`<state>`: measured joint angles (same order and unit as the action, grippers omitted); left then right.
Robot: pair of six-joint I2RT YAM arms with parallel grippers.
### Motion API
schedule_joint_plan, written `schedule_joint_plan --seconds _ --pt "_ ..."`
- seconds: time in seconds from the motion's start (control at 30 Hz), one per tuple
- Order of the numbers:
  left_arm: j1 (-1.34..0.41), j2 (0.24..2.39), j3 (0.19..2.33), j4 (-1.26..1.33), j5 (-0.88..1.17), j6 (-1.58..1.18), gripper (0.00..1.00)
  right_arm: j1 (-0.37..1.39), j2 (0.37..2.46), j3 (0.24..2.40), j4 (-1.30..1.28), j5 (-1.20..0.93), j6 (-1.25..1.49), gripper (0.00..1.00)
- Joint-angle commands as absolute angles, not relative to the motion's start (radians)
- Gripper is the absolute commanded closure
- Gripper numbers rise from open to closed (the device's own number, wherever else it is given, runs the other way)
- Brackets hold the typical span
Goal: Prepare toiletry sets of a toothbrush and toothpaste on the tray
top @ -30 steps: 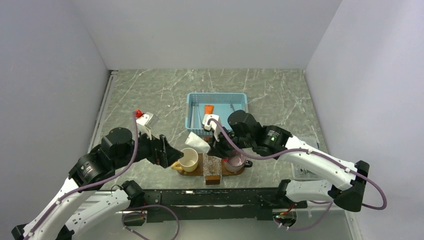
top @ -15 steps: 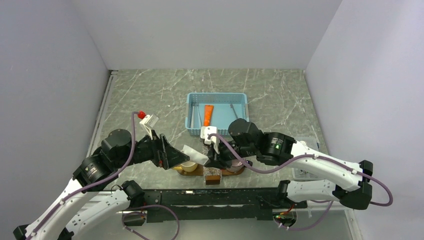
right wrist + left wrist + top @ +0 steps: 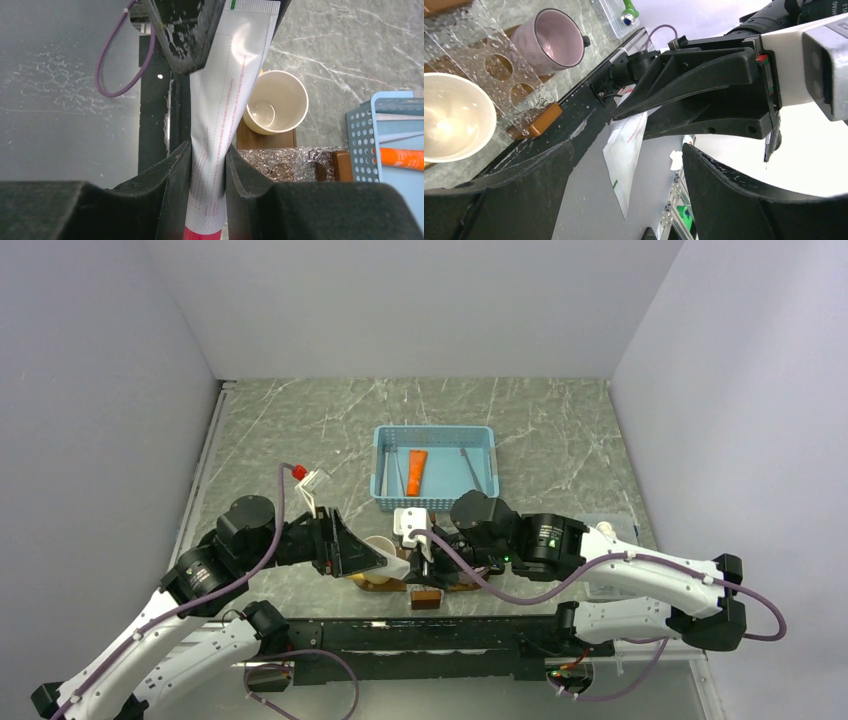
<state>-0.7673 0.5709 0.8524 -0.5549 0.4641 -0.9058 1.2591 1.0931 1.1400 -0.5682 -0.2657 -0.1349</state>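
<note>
Grey marble table (image 3: 300, 430); white tube (image 3: 220, 110) leftward from right pincer (image 3: 207, 150)

The right tool (image 3: 207, 150) pulls back from the near rim of the blue basket (image 3: 383, 455) and now hangs high over the tray (image 3: 362, 580), bringing the white tube (image 3: 220, 115) with it, so the orange tube (image 3: 415, 471) in the basket is now fully uncovered. The left tool (image 3: 626, 147) swings rightward over the cream cup (image 3: 378, 545) until its spread fingers straddle the tube's free end.
</note>
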Motion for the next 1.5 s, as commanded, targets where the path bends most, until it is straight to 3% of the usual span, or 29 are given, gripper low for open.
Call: schedule_joint_plan --seconds 0.0,0.83,1.03,1.17,1.3,1.47 --pt "-0.770 0.578 0.844 -0.492 0.525 -0.942 0.16 1.279 1.091 1.199 -0.476 -0.215 -0.156 0.68" --pt "-0.767 0.596 0.876 -0.558 0.510 -0.905 0.57 1.310 1.101 1.201 -0.491 -0.150 -0.169 0.69" --pt "-0.765 0.591 0.867 -0.564 0.495 -0.901 0.76 1.312 1.101 1.189 -0.491 -0.162 -0.167 0.69" --pt "-0.766 0.587 0.866 -0.579 0.478 -0.897 0.99 1.313 1.096 1.178 -0.494 -0.158 -0.165 0.68" --pt "-0.762 0.586 0.856 -0.575 0.469 -0.899 1.00 1.315 1.084 1.159 -0.491 -0.153 -0.154 0.61" --pt "-0.761 0.599 0.866 -0.592 0.452 -0.878 1.00 1.315 1.054 1.132 -0.496 -0.097 -0.132 0.42"
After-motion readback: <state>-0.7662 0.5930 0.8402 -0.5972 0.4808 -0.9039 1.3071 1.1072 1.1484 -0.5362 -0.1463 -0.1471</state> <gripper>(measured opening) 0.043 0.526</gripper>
